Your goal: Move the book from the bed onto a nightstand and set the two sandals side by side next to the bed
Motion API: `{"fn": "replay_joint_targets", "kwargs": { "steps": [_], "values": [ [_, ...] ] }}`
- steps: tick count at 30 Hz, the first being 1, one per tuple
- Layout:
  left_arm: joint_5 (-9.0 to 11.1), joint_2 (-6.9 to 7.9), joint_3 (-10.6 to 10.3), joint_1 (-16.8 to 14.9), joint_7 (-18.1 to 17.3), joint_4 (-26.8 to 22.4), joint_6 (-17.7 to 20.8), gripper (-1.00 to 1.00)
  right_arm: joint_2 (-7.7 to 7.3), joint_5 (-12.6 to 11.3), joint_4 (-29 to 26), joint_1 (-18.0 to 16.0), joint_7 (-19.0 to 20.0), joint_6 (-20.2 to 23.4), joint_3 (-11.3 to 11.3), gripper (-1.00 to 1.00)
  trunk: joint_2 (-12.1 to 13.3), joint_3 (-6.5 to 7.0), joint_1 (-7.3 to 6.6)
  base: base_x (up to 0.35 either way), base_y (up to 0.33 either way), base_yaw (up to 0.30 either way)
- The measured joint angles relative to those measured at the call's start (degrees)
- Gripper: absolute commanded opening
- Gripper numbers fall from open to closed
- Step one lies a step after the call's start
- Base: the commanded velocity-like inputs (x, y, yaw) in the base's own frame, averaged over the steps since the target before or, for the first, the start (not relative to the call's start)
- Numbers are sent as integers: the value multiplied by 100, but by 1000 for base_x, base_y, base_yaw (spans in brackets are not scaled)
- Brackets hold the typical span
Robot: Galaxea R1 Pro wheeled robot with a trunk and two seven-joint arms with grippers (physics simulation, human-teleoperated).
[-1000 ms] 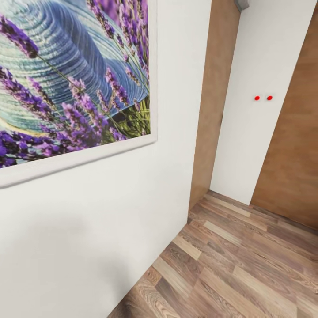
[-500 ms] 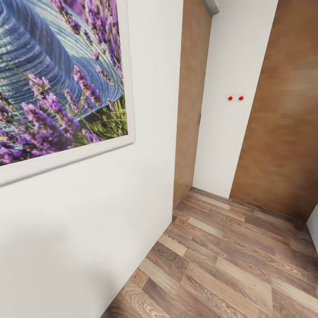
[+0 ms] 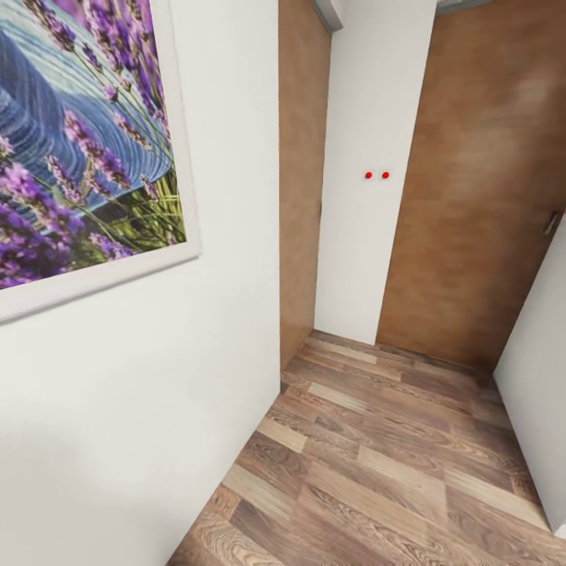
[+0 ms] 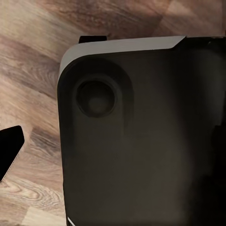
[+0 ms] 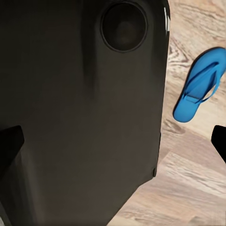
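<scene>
In the right wrist view, one bright blue sandal [image 5: 197, 84] lies flat on the wood-plank floor, beside my own dark base [image 5: 84, 108]. My right gripper [image 5: 113, 143] is open, well apart from the sandal, with a dark fingertip [image 5: 10, 141] at each edge of the picture and nothing held between them. My left gripper [image 4: 113, 150] hangs open over the base and the floor, one fingertip [image 4: 9, 153] showing at the picture's edge. The book, the bed and the nightstand are out of view.
In the head view a white wall with a large lavender painting [image 3: 79, 141] stands close on my left. Ahead, a strip of plank floor [image 3: 377, 472] leads to two brown doors [image 3: 472, 196] flanking a white wall panel with two red dots [image 3: 376, 174]. Another white wall [image 3: 542, 377] closes the right side.
The head camera has turned to the right: the painting, the doors and the red dots have slid left in the picture, and a white wall has come in at the right edge.
</scene>
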Motion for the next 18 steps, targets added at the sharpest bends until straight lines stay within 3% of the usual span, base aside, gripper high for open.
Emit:
{"fn": "replay_joint_targets", "kwargs": {
  "steps": [18],
  "values": [
    [8, -2, 1, -2, 0, 6, 1, 100, 0, 0, 0, 0, 0, 0, 4, 100, 0, 0, 0, 0, 0, -260]
  ]
}}
